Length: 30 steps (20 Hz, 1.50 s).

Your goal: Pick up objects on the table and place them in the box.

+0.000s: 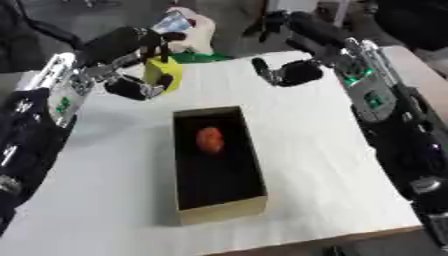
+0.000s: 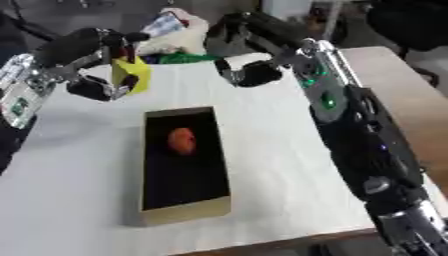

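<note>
Nearest, a box [image 1: 220,210] already holding an orange-red fruit [image 1: 209,140]; beyond, a yellow block [image 1: 164,73] lifted in the curled fingers of the left hand [image 1: 140,65], not yet boxed; right hand [image 1: 293,73] idle, fingers curled, empty.

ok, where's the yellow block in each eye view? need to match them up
Left eye view: yellow block, upper left, in the left hand, beyond the box's far left corner.
Right eye view: same block, further left, in the same hand.
Shared landmark: the orange-red object inside the box.
</note>
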Motion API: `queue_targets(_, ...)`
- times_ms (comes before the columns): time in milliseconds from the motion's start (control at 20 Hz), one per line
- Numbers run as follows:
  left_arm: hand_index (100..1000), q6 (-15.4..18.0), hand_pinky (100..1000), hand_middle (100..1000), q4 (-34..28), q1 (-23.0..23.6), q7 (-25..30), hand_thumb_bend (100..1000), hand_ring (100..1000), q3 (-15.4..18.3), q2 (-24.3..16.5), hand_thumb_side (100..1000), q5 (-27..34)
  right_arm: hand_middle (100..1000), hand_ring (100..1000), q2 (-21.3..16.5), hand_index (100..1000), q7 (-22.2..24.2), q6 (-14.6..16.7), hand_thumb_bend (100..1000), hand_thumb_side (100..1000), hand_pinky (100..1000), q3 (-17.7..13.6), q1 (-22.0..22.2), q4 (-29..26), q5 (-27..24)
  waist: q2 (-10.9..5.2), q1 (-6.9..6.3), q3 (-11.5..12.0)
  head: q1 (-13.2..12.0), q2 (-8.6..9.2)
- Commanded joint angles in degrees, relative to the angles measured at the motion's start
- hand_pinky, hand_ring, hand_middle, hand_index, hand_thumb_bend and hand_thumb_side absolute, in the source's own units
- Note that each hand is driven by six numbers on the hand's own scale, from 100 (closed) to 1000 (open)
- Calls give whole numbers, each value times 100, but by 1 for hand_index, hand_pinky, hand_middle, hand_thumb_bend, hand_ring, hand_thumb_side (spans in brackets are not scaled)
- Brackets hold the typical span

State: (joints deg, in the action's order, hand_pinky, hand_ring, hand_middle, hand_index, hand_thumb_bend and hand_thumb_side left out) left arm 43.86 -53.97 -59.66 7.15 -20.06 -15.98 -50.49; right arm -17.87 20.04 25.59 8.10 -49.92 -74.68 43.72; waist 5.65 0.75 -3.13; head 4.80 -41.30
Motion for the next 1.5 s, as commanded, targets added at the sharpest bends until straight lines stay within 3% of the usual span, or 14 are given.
queue_targets(50, 1000, 191, 478, 453, -202, -68, 164, 100, 413, -208, 191, 100, 79, 755, 700, -16, 860, -7, -11, 100, 353, 805, -45, -143, -140, -40, -103, 17, -16, 26, -10)
queue_targets(500, 1000, 510, 487, 467, -47, 227, 600, 100, 422, -513, 707, 146, -41, 754, 699, 48, 860, 20, 3, 100, 368, 805, -33, -171, -55, -35, -56, 70, -60, 38, 8)
queue_targets(700, 1000, 686, 562, 540, -99, 358, 822, 100, 485, -637, 707, 158, -16, 753, 698, 43, 860, 26, -2, 100, 372, 805, -43, -157, -12, -27, -51, 79, -43, 42, 11)
queue_targets(850, 1000, 768, 625, 651, -294, 419, 916, 100, 562, -700, 614, 421, 42, 752, 698, 41, 860, 27, -3, 100, 373, 805, -48, -144, 12, -22, -53, 84, -11, 53, 21)
queue_targets(950, 1000, 782, 678, 726, -473, 448, 919, 260, 641, -728, 514, 640, 123, 752, 698, 25, 860, 33, -3, 100, 374, 805, -48, -133, 29, -17, -57, 86, 10, 55, 22)
queue_targets(1050, 1000, 763, 725, 764, -704, 471, 891, 396, 702, -753, 389, 777, 227, 752, 697, 8, 860, 33, -7, 100, 374, 804, -55, -120, 42, -14, -62, 84, 27, 61, 28)
queue_targets(1200, 1000, 709, 759, 791, -1085, 501, 838, 463, 739, -766, 183, 838, 373, 751, 697, -10, 860, 24, -16, 100, 375, 804, -70, -101, 55, -13, -68, 85, 59, 66, 27)
queue_targets(1500, 1000, 304, 749, 782, -1836, 712, 795, 381, 735, -505, -447, 775, 1043, 751, 695, -68, 860, -18, -44, 100, 374, 804, -120, -41, 39, -14, -78, 80, 130, 60, 35)
